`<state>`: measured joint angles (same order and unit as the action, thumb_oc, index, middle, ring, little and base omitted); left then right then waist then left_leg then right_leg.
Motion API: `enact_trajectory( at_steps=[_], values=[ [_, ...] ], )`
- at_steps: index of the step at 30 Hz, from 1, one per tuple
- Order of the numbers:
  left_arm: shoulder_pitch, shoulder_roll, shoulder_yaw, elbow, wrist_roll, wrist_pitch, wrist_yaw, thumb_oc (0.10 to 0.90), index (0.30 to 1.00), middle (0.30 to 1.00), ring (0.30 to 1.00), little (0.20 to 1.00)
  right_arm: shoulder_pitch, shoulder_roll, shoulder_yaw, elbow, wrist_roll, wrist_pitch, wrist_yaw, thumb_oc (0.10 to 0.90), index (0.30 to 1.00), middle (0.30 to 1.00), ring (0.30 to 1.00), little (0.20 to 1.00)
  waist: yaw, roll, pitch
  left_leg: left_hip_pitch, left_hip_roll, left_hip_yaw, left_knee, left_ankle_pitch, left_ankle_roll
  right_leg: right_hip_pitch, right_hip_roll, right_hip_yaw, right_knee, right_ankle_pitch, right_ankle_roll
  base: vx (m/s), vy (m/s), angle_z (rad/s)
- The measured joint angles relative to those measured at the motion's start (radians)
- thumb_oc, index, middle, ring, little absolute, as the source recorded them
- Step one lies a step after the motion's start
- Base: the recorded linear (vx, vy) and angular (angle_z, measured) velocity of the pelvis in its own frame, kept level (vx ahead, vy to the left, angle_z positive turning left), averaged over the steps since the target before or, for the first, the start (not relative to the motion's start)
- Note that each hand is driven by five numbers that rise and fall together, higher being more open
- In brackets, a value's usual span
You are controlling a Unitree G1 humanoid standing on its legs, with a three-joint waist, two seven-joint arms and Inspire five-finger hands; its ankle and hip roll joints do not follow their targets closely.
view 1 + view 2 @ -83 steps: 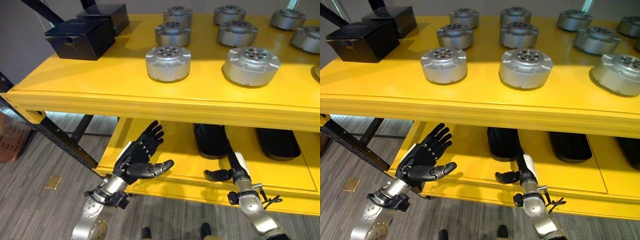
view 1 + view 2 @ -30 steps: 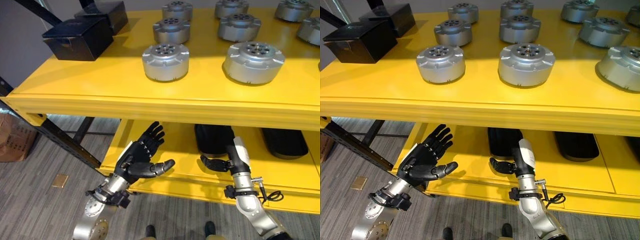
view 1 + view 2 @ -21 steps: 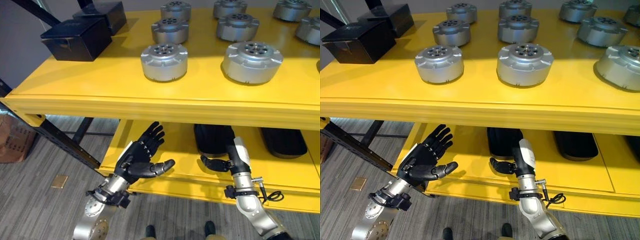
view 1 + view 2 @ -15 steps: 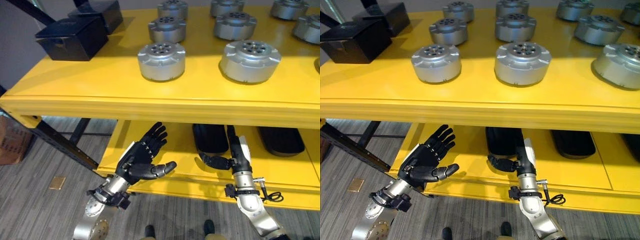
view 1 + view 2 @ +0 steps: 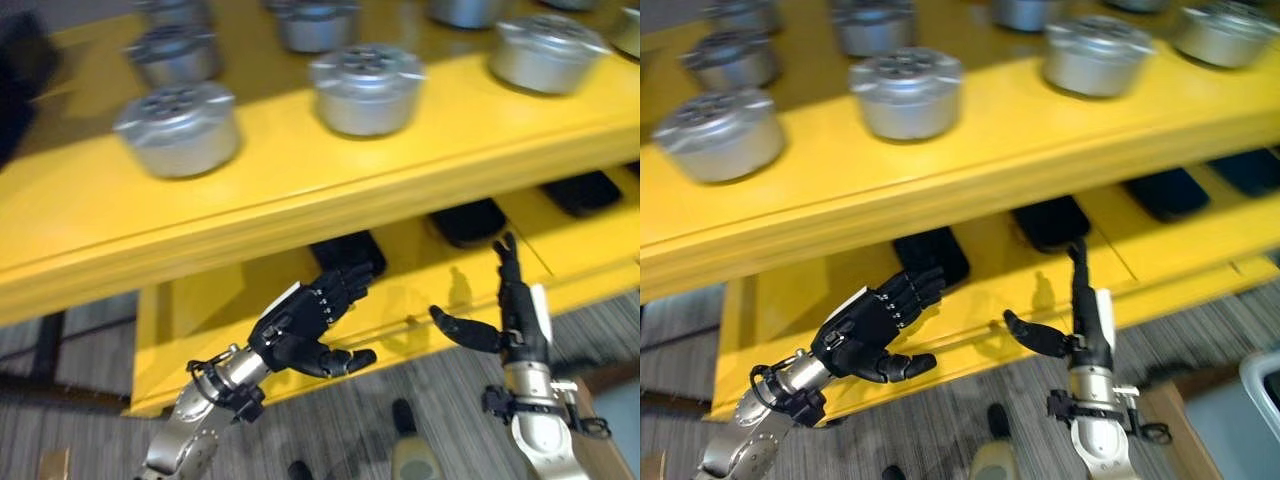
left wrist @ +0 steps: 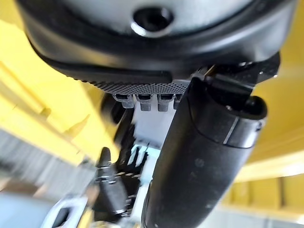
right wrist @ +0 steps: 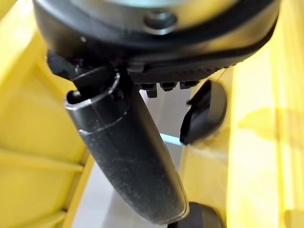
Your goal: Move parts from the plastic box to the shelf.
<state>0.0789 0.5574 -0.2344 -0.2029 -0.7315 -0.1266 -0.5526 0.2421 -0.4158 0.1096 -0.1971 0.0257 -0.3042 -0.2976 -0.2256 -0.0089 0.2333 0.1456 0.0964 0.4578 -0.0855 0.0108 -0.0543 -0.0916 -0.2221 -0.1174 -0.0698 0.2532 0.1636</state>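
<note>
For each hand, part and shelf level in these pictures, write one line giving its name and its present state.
Left hand: open, fingers straight, holding nothing, in front of the lower shelf.
Right hand: open, fingers upright, thumb out, empty.
Silver round parts: upright on the top shelf, apart from one another.
Top shelf: loaded with the parts.
Lower shelf: carries open black trays.

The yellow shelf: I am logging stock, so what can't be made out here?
- Dark open trays on the lower level: their rear parts are hidden under the upper board of the yellow shelf.
- Silver round parts: the rear ones are cut off by the top edge.
- Part details: blurred.
</note>
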Motion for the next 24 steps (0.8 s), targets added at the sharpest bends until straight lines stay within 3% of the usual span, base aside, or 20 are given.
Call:
enact_trajectory(
  at_steps=[1,2,4,5,7,8,9,11,17,20,24],
  values=[
    [-0.014,-0.007,-0.001,0.001,-0.002,-0.004,-0.002,0.9,1.0,1.0,1.0,1.0,0.005,-0.004,-0.003,0.002,0.001,-0.001,-0.007,0.9,1.0,1.0,1.0,1.0,-0.004,0.017,0.009,0.002,0.005,-0.006,0.001,0.004,0.006,-0.006,-0.014,-0.04,0.06,-0.076,-0.02,-0.18,-0.076,-0.42],
    [-0.033,-0.021,0.0,-0.002,-0.012,-0.016,-0.005,0.9,1.0,1.0,1.0,1.0,0.004,-0.014,-0.004,0.011,0.001,-0.001,-0.017,0.9,1.0,1.0,1.0,1.0,0.004,0.03,0.01,-0.005,0.02,-0.011,0.007,0.007,0.007,-0.044,-0.032,-0.074,0.208,-0.15,-0.047,-0.12,-0.094,0.25],
    [-0.034,-0.027,0.0,-0.02,-0.03,-0.038,-0.012,0.9,1.0,1.0,1.0,1.0,0.005,-0.024,-0.002,0.027,0.0,-0.001,-0.021,0.9,1.0,1.0,1.0,1.0,0.026,0.05,0.011,-0.016,0.042,-0.028,0.037,0.01,0.002,-0.062,-0.076,-0.093,0.411,-0.253,-0.051,-0.15,-0.233,0.21],
    [-0.027,-0.009,0.014,-0.047,-0.088,-0.055,-0.046,0.9,1.0,1.0,1.0,1.0,-0.011,-0.025,0.012,0.034,0.0,-0.012,-0.022,0.9,1.0,1.0,1.0,1.0,0.075,0.043,0.011,-0.028,0.049,-0.026,0.059,0.023,-0.021,-0.037,-0.071,-0.107,0.381,-0.283,-0.03,-0.13,-0.27,-0.22],
    [-0.022,-0.022,0.038,-0.06,-0.124,-0.063,-0.067,0.9,1.0,1.0,1.0,1.0,-0.094,-0.027,0.046,0.079,-0.004,-0.019,-0.022,0.9,1.0,1.0,1.0,1.0,0.112,0.064,0.016,-0.056,0.087,-0.014,0.08,0.02,-0.026,-0.033,-0.017,-0.122,0.304,-0.262,-0.049,-0.11,-0.262,-0.41],
    [-0.033,-0.023,0.038,-0.063,-0.127,-0.062,-0.073,0.9,1.0,1.0,1.0,1.0,-0.122,-0.029,0.053,0.087,-0.004,-0.019,-0.023,0.9,1.0,1.0,1.0,1.0,0.115,0.08,0.015,-0.058,0.101,-0.017,0.073,0.03,-0.02,-0.032,0.003,-0.132,0.282,-0.25,-0.06,-0.12,-0.276,-0.28],
    [-0.057,-0.026,0.039,-0.065,-0.127,-0.056,-0.081,0.9,1.0,1.0,1.0,1.0,-0.15,-0.035,0.057,0.094,-0.005,-0.019,-0.025,0.9,1.0,1.0,1.0,1.0,0.118,0.091,0.017,-0.059,0.127,-0.002,0.071,0.042,-0.036,-0.017,0.035,-0.136,0.234,-0.229,-0.07,-0.09,-0.224,-0.3],
    [-0.072,-0.042,0.045,-0.087,-0.126,-0.045,-0.085,0.9,1.0,1.0,1.0,1.0,-0.176,-0.029,0.052,0.09,-0.008,-0.018,-0.049,0.9,1.0,1.0,1.0,1.0,0.111,0.094,0.016,-0.041,0.153,0.021,0.055,0.048,-0.037,0.003,0.068,-0.141,0.158,-0.205,-0.078,-0.11,-0.269,-0.4],
    [-0.087,-0.058,0.044,-0.106,-0.126,-0.026,-0.089,0.9,1.0,1.0,1.0,1.0,-0.157,-0.044,0.035,0.091,-0.017,-0.013,-0.073,0.9,1.0,1.0,1.0,1.0,0.065,0.105,0.014,-0.012,0.149,0.062,0.031,0.064,-0.054,0.023,0.081,-0.133,0.09,-0.149,-0.082,-0.08,-0.204,-0.23],
    [-0.089,-0.068,0.043,-0.108,-0.126,-0.024,-0.089,0.9,1.0,1.0,1.0,1.0,-0.148,-0.042,0.032,0.091,-0.018,-0.011,-0.083,0.9,1.0,1.0,1.0,1.0,0.063,0.106,0.013,0.01,0.148,0.088,0.028,0.065,-0.051,0.034,0.093,-0.095,0.068,-0.134,-0.086,-0.09,-0.223,-0.33],
    [-0.122,-0.072,0.012,-0.111,-0.127,-0.02,-0.089,0.9,1.0,1.0,1.0,1.0,-0.113,-0.062,0.012,0.091,-0.024,-0.011,-0.093,0.9,1.0,1.0,1.0,1.0,0.027,0.107,0.013,0.016,0.161,0.096,0.032,0.069,-0.042,0.001,0.107,-0.073,0.106,-0.163,-0.085,-0.11,-0.242,-0.23]
  ],
)
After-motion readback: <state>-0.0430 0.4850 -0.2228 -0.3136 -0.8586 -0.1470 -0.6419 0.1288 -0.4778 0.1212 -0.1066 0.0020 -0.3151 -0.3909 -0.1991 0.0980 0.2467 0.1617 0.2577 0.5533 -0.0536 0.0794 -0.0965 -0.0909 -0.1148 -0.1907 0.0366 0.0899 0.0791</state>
